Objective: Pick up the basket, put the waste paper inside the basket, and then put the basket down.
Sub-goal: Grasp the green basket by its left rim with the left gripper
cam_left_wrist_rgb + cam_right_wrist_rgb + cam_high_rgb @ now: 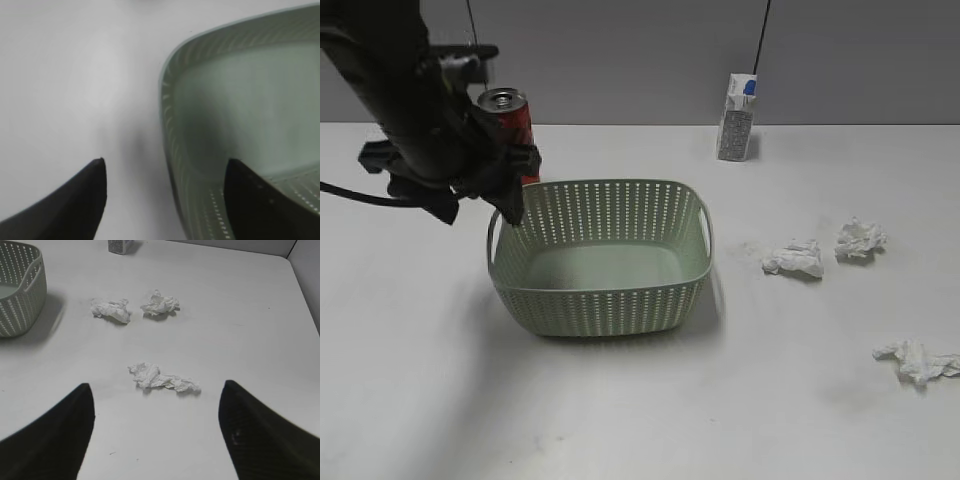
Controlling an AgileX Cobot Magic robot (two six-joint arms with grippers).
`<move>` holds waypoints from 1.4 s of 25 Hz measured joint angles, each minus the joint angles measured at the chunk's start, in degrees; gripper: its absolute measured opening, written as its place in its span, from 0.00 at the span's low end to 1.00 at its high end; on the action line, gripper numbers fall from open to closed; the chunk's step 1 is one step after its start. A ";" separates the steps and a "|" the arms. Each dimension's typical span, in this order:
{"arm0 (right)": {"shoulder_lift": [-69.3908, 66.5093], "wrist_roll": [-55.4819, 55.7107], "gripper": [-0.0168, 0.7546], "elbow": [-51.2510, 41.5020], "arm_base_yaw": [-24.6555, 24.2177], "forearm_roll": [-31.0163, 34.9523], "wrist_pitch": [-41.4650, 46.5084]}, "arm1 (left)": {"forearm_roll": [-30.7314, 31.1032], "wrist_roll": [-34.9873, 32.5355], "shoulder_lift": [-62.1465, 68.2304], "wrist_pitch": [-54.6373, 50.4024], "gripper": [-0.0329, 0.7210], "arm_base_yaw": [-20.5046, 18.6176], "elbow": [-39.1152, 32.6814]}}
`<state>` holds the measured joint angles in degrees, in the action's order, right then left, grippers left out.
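On the white counter (620,420) the basket (600,258) sits unlifted; left pincer (165,172) gapes astride its left wall. Three paper wads (162,379) lie right, untouched, before the spread right pincer (156,390).

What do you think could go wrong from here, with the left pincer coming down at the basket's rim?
1. The left pincer is open astride the basket wall, one finger inside and one outside. Closing on that thin slotted rim at one end could let the basket tilt or slip when lifted.
2. A red can stands right behind the left arm; lifting or swinging could knock it over.
3. The three paper wads lie apart, so the right pincer probably needs several picks.
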<state>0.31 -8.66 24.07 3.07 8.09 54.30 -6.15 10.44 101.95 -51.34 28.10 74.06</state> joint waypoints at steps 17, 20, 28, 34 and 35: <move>0.00 0.00 0.78 0.00 0.00 0.00 0.00 | -0.38 3.12 9.47 6.60 0.34 0.00 0.36; 0.00 0.00 0.78 0.00 0.00 0.00 0.00 | -0.38 3.17 9.47 6.89 0.29 0.00 0.36; 0.00 0.00 0.78 0.00 0.00 0.00 0.00 | -0.45 3.17 10.17 6.89 0.28 0.00 0.36; 0.00 0.04 0.78 0.00 0.00 0.00 0.00 | -2.27 3.17 11.33 6.06 0.26 0.00 0.41; 0.00 0.04 0.78 0.00 0.00 0.00 0.00 | -2.27 3.17 11.39 6.05 0.24 -0.06 0.42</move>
<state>0.31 -8.62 24.07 3.07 8.09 54.30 -8.43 13.61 113.34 -45.29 28.04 74.49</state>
